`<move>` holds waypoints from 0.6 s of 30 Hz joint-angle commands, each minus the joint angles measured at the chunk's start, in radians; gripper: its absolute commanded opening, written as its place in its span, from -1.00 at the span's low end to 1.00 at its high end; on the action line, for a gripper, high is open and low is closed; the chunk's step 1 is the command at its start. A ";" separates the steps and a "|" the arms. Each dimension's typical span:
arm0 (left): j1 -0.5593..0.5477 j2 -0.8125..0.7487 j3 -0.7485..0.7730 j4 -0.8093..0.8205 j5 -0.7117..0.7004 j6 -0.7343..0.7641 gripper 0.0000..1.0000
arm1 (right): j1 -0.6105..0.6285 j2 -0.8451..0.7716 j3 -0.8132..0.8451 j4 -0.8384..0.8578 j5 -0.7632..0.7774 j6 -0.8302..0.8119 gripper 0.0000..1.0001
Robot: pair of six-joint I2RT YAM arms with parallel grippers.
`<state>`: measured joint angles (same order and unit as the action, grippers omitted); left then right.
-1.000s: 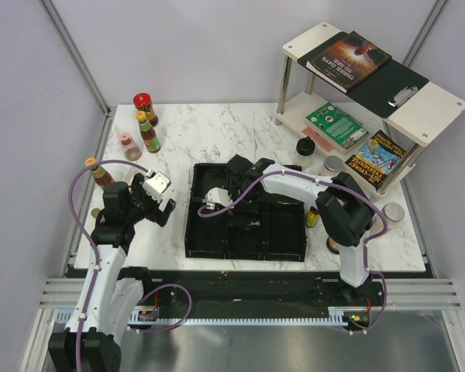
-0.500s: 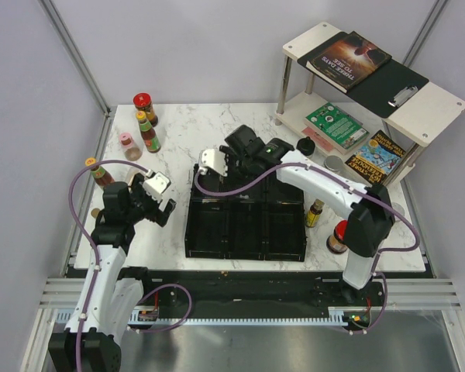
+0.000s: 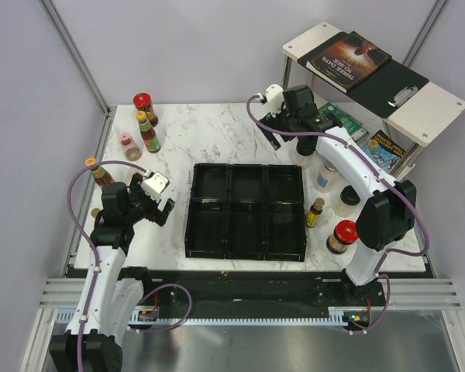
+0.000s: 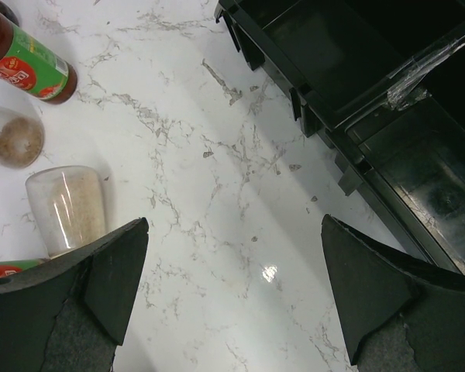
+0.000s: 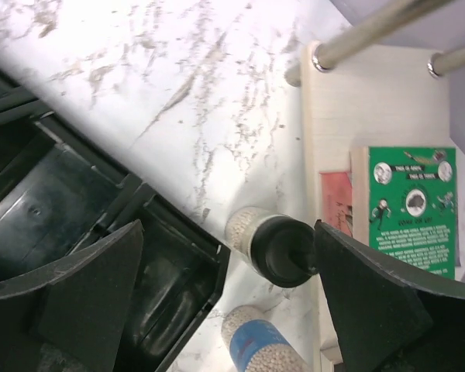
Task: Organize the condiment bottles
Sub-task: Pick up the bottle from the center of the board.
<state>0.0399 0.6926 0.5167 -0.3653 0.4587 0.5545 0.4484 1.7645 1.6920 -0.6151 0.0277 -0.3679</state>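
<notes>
Currently, with the left claw and right claw both spread wide and empty and the condiment bottles standing on the surface left and right of the tray, a skewed descent could tip the black-lidded jar crowded beside the shelf.

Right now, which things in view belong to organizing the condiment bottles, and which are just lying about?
Job: back-left red-capped jar, back yellow-capped sauce bottle, pink-lidded shaker, left-edge yellow-capped bottle, slim dark bottle, near-right red-capped jar, black-lidded jar; black tray, probably their destination.
Lying about: two-tier shelf, dark book on top, green book below.
</notes>
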 commanded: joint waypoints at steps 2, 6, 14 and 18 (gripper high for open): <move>0.009 -0.010 -0.004 0.026 0.028 -0.016 0.99 | -0.034 -0.002 -0.017 0.086 0.060 0.076 0.96; 0.009 -0.010 -0.006 0.028 0.029 -0.016 0.98 | -0.102 0.026 -0.017 0.084 0.028 0.096 0.96; 0.011 -0.007 -0.006 0.026 0.032 -0.015 0.99 | -0.191 0.099 -0.026 0.080 -0.052 0.113 0.96; 0.014 -0.005 -0.006 0.026 0.035 -0.015 0.98 | -0.231 0.128 -0.026 0.084 -0.071 0.127 0.96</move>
<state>0.0448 0.6926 0.5167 -0.3653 0.4595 0.5541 0.2401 1.8755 1.6699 -0.5583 0.0051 -0.2749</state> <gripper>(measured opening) 0.991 0.982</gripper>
